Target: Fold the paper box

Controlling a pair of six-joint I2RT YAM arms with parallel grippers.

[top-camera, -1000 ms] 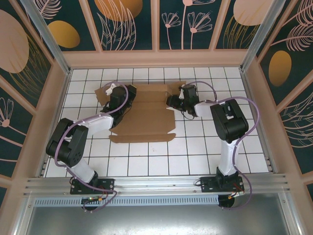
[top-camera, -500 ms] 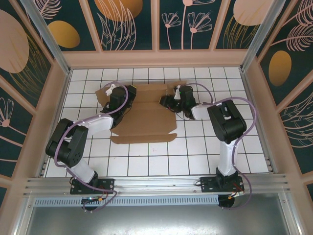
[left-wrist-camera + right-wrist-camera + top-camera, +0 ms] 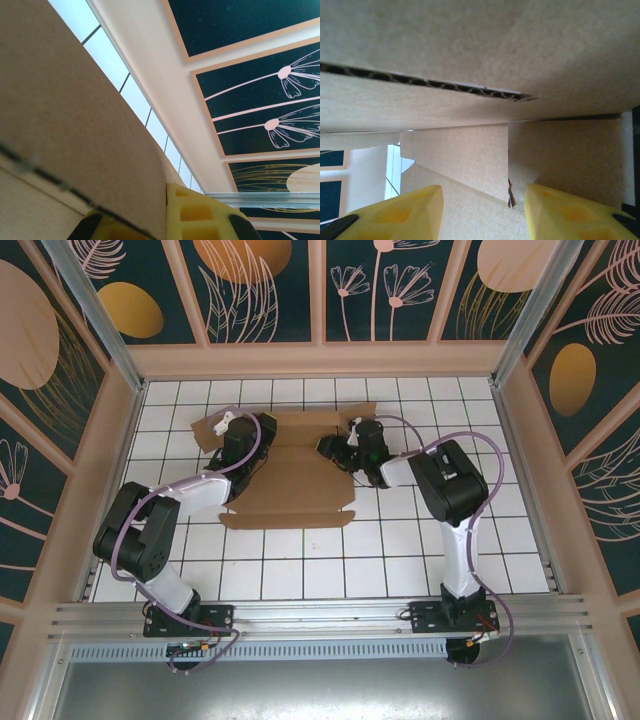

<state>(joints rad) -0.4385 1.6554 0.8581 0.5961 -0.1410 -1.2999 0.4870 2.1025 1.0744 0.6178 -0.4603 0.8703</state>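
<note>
The paper box (image 3: 300, 480) is laid out on the tiled table (image 3: 400, 550), toward its far side, between the two arms. A flap at its left end is pinched in the left gripper (image 3: 165, 222) — cardboard is seen clamped between the yellow pads. The right gripper (image 3: 482, 210) is held at the box's right part, jaws apart, nothing gripped.

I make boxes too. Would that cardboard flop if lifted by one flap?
The paper box looks corrugated along its cut edge, so panels probably stay stiff. It likely bends at its creases. One thin sheet, it probably feels light and slides on the tiled table.
</note>
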